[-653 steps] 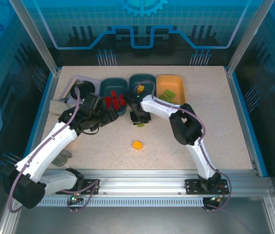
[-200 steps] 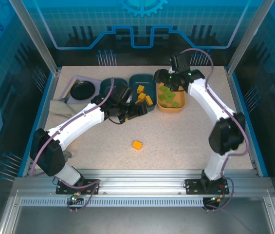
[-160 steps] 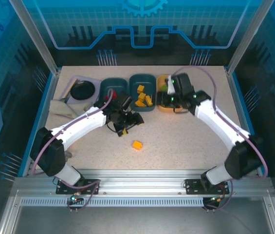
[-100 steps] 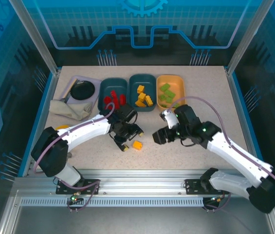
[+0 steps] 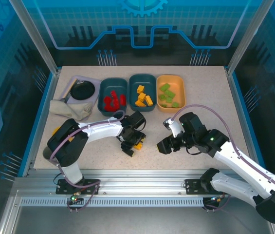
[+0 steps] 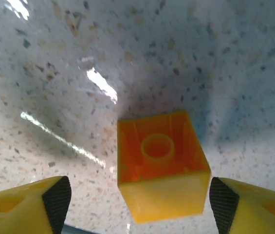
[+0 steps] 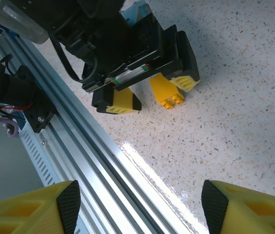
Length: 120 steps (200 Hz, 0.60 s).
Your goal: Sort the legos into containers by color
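Left arm (image 5: 98,130) low, right arm (image 5: 243,162) raised, jaws apart.

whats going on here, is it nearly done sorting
Nearly. The red bricks are in the left teal tub, the orange-yellow bricks in the middle teal tub, and the green bricks in the orange tub. One loose orange-yellow brick lies on the table. The left gripper is down around it, fingers open and not yet closed. The right gripper is open and empty nearby.
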Motion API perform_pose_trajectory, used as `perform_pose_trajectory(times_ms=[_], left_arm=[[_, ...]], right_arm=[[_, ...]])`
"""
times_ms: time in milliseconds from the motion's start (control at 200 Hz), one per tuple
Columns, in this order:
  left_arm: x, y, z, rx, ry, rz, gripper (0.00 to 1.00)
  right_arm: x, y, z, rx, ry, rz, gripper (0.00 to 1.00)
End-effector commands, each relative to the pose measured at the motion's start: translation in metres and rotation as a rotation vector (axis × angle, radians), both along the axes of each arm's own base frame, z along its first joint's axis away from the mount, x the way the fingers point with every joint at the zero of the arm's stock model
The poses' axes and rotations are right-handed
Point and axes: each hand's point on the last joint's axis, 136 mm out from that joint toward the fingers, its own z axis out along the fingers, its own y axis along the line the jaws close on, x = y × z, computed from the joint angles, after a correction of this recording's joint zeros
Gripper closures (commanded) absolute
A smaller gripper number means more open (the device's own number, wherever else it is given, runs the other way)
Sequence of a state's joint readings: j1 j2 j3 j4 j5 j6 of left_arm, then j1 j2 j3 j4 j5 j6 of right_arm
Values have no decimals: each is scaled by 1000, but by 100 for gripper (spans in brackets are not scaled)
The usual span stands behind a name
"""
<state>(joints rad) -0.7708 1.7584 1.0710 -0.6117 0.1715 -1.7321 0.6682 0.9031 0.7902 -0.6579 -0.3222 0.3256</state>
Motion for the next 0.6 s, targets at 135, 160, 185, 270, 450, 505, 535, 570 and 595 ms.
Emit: perform_pose_trajectory(times_ms=[135,160,185,270,450,505,535,570,595], left_arm=[[14,-9,-9,20,-28,13,45],[14,-8,-10,21,-30,15,48],[15,-8,-10,21,-34,16,50],[17,-6,-7,28,-54,19,58],[30,9,19,53,-121,-1,64],[42,15,37,59,-176,-27,65],[49,18,49,66,-209,-50,65],[59,20,63,68,-244,-84,66],[65,21,71,74,-266,-113,65]], right_arm=[[-10,-4,-6,-8,29,-9,31],[-10,-4,-6,-9,30,-11,30],[-10,-5,-7,-10,32,-13,30],[-9,-5,-7,-12,30,-21,30],[0,-5,-1,-10,7,-45,30],[6,-5,6,5,-4,-66,31],[11,-5,13,20,-14,-78,31],[18,-5,19,40,-21,-101,30],[23,-5,24,56,-27,-117,30]])
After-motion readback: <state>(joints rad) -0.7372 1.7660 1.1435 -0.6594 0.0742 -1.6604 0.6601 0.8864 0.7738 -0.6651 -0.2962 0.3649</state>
